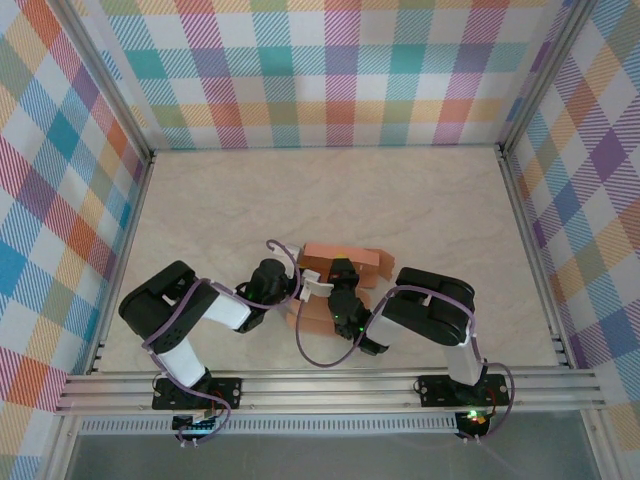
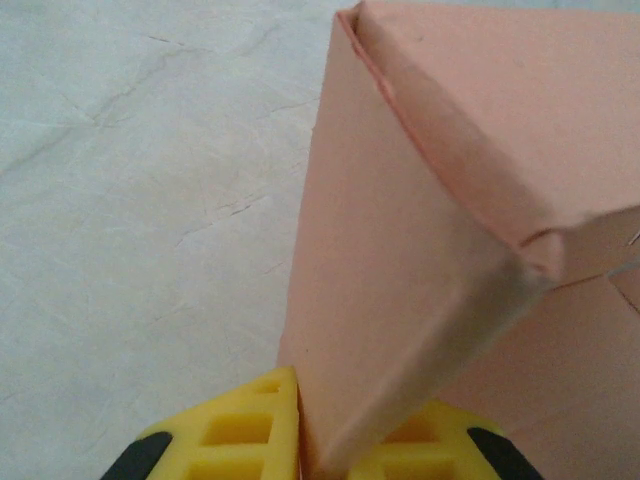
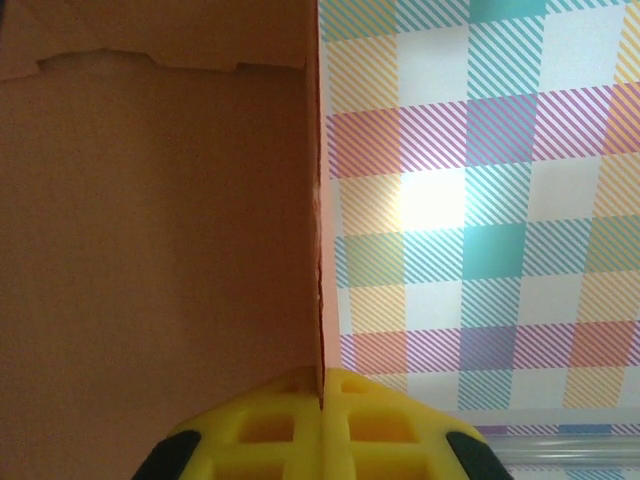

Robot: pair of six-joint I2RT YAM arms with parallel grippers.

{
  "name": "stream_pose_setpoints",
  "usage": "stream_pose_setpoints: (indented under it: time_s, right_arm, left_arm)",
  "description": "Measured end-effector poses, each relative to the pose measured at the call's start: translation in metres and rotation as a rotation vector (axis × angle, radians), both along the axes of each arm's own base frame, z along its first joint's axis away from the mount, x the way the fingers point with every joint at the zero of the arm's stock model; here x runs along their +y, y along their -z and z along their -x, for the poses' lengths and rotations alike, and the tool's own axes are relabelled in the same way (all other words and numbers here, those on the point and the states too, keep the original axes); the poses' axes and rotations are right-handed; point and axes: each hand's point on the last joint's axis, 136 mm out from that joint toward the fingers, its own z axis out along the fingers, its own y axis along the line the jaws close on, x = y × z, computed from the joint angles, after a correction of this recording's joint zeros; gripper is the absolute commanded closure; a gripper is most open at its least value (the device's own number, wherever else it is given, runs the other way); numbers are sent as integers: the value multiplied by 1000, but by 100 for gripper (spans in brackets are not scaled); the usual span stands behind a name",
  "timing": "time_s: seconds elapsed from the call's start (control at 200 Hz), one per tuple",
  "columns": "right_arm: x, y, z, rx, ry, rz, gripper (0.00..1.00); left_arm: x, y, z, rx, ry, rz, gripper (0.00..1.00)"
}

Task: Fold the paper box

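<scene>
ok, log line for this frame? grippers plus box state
left gripper: shut on paper box | right gripper: shut on paper box edge | paper box: partly folded, between both grippers

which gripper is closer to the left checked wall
Left. The left gripper is shut on the left side of the box, nearest that wall; the right gripper is shut on the box farther right.

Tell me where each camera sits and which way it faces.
Top external: above and behind, looking down at the table; left arm, right arm show.
Left wrist: on its arm, facing the table; left gripper pinches the paper box.
Right wrist: on its arm, facing the plaid wall; right gripper pinches the box's edge.
All share the paper box.
</scene>
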Motion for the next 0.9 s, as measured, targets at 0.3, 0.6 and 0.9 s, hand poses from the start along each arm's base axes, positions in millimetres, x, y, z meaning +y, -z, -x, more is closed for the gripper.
stream_pose_setpoints:
  time_s: [0.3, 0.6, 0.9]
  right_arm:
    - [0, 1, -1, 17, 11, -24, 85]
    - [15, -10, 6, 86, -46, -77, 48]
    - [1, -61, 6, 233, -38, -368, 20]
  left_arm:
    - [2, -1, -3, 8, -23, 13, 100]
    - [-2, -1, -6, 27, -25, 12, 100]
    - [-4, -2, -8, 70, -3, 63, 100]
